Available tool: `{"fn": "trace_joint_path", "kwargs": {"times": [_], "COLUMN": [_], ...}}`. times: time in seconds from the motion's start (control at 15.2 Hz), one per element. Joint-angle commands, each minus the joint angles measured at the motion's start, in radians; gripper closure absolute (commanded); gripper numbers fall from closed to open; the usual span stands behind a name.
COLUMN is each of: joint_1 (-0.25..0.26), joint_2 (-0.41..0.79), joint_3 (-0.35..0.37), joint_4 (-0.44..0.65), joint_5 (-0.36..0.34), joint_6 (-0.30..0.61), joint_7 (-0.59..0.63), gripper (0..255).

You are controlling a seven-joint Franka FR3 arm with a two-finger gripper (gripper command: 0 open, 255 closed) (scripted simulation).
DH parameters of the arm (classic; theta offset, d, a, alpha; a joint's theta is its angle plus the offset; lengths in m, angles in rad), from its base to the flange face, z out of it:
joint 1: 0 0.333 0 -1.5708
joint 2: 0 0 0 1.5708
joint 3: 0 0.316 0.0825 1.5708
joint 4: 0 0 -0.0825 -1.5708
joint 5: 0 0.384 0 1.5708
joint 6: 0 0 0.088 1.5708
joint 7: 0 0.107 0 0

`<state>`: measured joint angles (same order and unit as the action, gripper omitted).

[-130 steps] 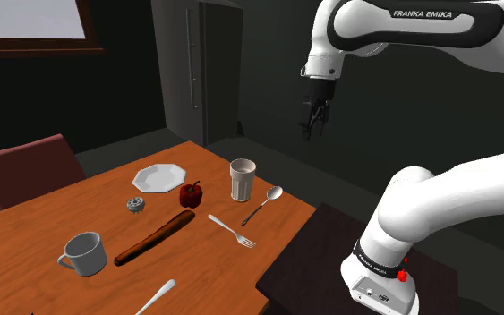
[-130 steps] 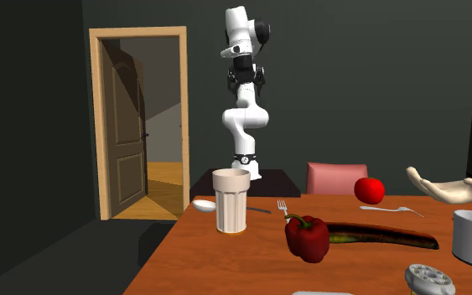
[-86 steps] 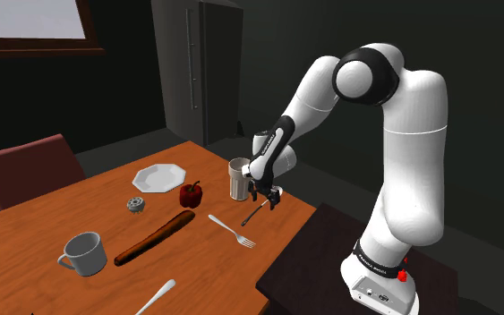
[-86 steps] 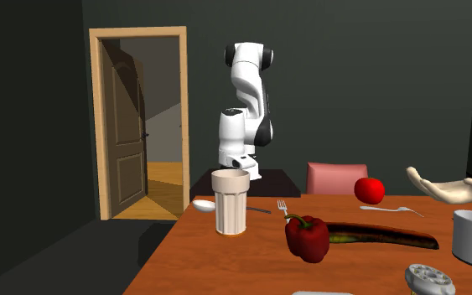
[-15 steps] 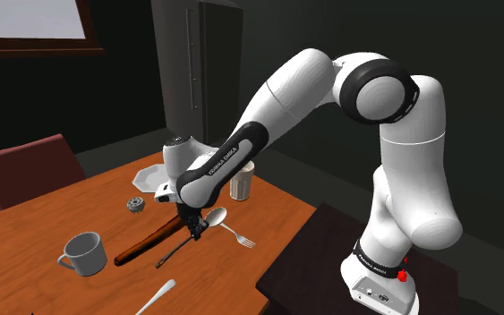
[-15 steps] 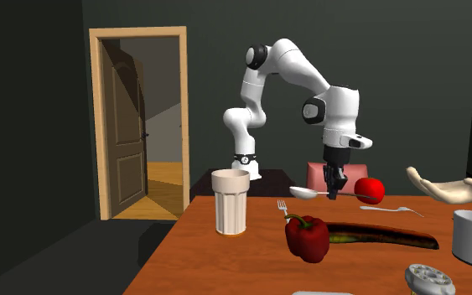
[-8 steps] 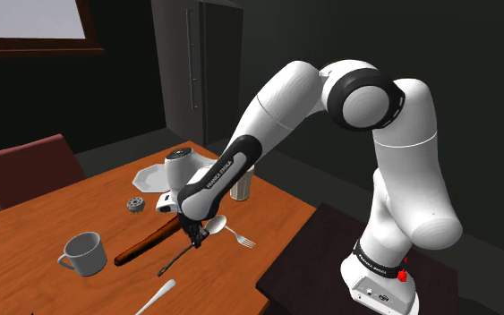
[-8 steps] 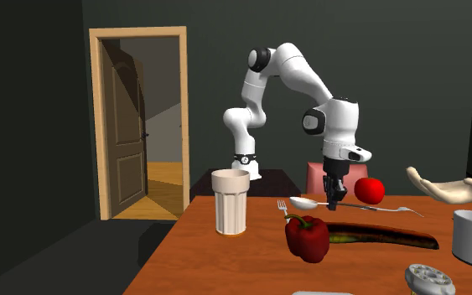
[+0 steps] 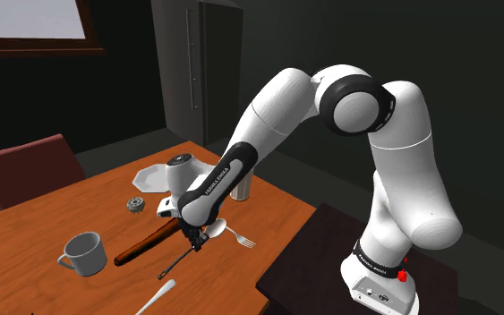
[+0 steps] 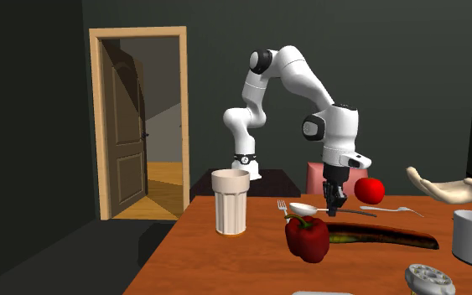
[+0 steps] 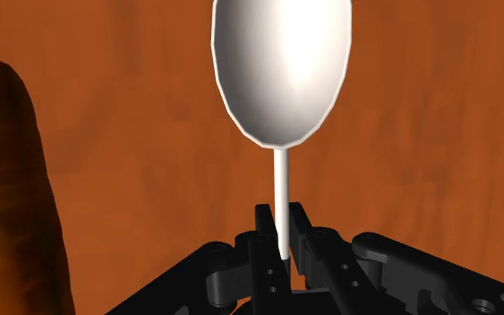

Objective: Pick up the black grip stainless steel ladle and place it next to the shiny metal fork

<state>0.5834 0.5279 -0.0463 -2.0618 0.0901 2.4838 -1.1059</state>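
Ladle (image 11: 281,67) (image 9: 215,229): gripped by its thin stem, carried low over the wooden table (image 9: 26,242), just beside the fork (image 9: 239,238).
Gripper (image 11: 278,224) (image 9: 194,242): clenched on the ladle's stem.

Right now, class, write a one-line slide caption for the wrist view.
Jaws clasp the ladle by its thin stem, pale bowl against the orange-brown table.

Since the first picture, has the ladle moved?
Yes. The ladle, clasped by the gripper, has gone from beside the tumbler toward the shoulder view's lower left, near the fork.
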Motion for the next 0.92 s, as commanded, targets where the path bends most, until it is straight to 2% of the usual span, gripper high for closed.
{"fn": "trace_joint_path", "kwargs": {"times": [0.0, 0.13, 0.2, 0.53, 0.79, 0.86], "joint_1": [0.0, 0.0, 0.0, 0.0, 0.003, 0.003], "joint_2": [0.0, 0.0, 0.0, 0.0, -0.093, -0.093], "joint_3": [0.0, 0.0, 0.0, 0.0, -0.008, -0.008], "joint_4": [0.0, 0.0, 0.0, 0.0, 0.01, 0.01], "joint_5": [0.0, 0.0, 0.0, 0.0, -0.012, -0.012], "joint_6": [0.0, 0.0, 0.0, 0.0, -0.102, -0.102], "joint_7": [0.0, 0.0, 0.0, 0.0, 0.008, 0.008], "gripper": [255, 255, 0, 0, 0, 0]}}
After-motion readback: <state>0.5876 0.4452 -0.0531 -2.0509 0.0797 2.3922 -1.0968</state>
